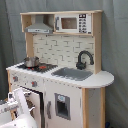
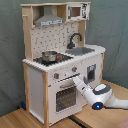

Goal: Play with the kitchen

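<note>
Beside the boxy white-and-wood kitchen (image 2: pixel 60 60), a glossy pincer (image 2: pixel 76 79).

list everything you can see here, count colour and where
kitchen: 1, white and light wood, on the table, fills both exterior views
hood: 1, grey, top shelf over the stove
microwave: 1, white with dark window, top shelf beside the hood
pot: 1, silver, on the stove
stove: 1, black, counter end under the hood
sink: 1, grey, set in the counter beside the stove
faucet: 1, black, behind the sink
knobs: 2 seen, red, front panel above the oven door
oven door: 1, white with window, below the knobs
table: 1, wood, under the kitchen
arm: 1, white, reaching to the oven front
gripper: 1, white, at the top of the oven door
</note>
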### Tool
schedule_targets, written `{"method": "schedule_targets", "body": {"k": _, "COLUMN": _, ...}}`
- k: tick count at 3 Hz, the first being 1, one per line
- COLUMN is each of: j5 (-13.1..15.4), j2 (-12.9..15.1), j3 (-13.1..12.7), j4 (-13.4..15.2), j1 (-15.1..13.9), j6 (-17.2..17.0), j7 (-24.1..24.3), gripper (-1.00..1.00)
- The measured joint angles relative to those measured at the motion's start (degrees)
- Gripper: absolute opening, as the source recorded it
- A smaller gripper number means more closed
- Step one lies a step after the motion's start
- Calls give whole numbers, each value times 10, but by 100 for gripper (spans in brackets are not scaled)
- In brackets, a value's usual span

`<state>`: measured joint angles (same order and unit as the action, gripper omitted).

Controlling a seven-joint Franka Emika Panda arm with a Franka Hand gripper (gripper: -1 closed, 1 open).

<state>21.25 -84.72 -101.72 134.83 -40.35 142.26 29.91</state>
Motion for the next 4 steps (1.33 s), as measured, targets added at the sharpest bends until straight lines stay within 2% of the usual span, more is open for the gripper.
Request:
{"method": "schedule_targets", "body": {"k": 1, "j5": 0, "j2": 0, "j3": -3, "j4": -6, "j1": -42, "j6": 40, "j7": 0, "gripper": 100}}
{"method": "schedule_targets", "body": {"k": 2, "j5": 0, "j2": 0, "j3": 26, "j4": -9, "j1": -22, "j6": 57, "j7": -46, "gripper": 100}}
{"method": "schedule_targets", "body": {"k": 4, "j5": 0, "j2": 1, "j3": 46, "j4": -9, "j1": 11, "j6": 61, "j7": -160, "gripper": 100}}
